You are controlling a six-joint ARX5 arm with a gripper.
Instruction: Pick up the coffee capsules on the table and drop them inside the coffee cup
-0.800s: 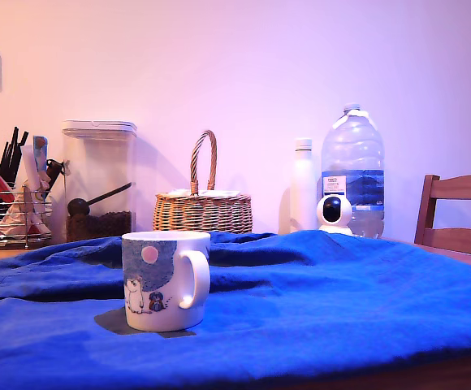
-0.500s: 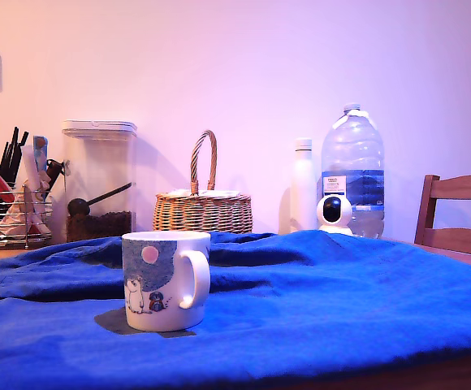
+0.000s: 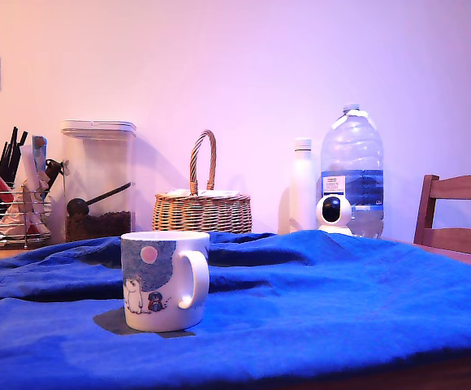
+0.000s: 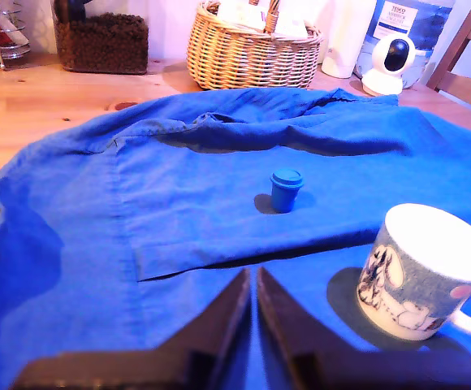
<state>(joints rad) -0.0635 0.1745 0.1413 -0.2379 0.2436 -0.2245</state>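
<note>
The gripper (image 4: 253, 280), seen only by the wrist camera, has its fingers nearly together on nothing. Ahead stands a small blue capsule (image 4: 286, 188) on the blue-draped table (image 4: 97, 211). The coffee cup (image 4: 427, 272) (image 3: 164, 280) sits lower left in the exterior view, which shows no capsule.

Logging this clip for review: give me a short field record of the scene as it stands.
surface: table of wood, mostly covered by a rumpled blue cloth
coffee cup: upright on the cloth, handle toward the exterior view's right
capsule: one seen, blue, standing on the cloth, apart from the cup; hidden in the exterior view
cup contents: cannot tell
end effector: fingers together, holding nothing, short of the capsule
background: wicker basket, large water bottle, small camera
</note>
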